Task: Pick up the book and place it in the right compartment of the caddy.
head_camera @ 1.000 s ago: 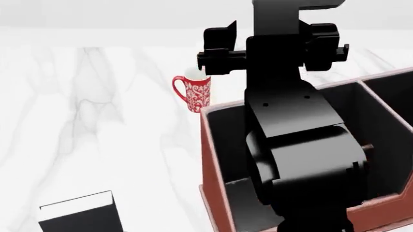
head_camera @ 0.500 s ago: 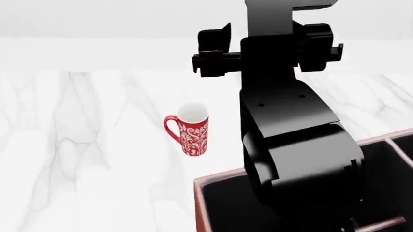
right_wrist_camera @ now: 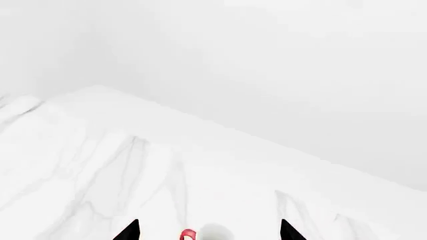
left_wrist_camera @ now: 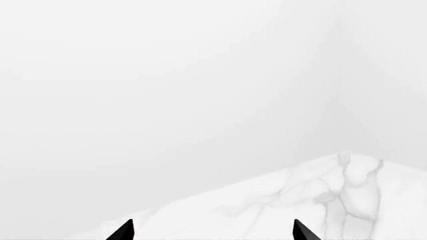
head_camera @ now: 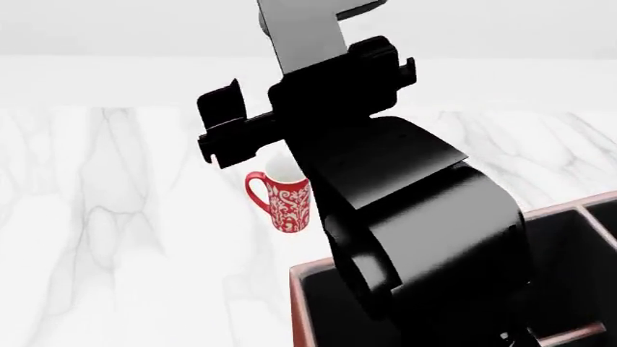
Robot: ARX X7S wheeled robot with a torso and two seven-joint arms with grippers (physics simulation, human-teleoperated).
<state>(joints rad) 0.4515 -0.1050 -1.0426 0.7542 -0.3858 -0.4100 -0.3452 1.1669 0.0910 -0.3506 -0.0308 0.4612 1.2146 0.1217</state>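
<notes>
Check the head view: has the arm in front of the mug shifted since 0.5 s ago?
Yes. Against the mug, which sits at the same spot on the marble table, the black arm has swung left and now overlaps the mug's rim.

A white marble tabletop (head_camera: 126,238) with soft grey veins fills most of the head view and runs back to a straight far edge. Behind it rises a plain pale wall (head_camera: 115,29), almost white and without any marks (no seam or corner can be made out there). In the left wrist view one veined corner of the tabletop (left_wrist_camera: 320,200) juts against the same blank backdrop (left_wrist_camera: 167,90). The light is even and diffuse, casting only faint shadows on the marble.
</notes>
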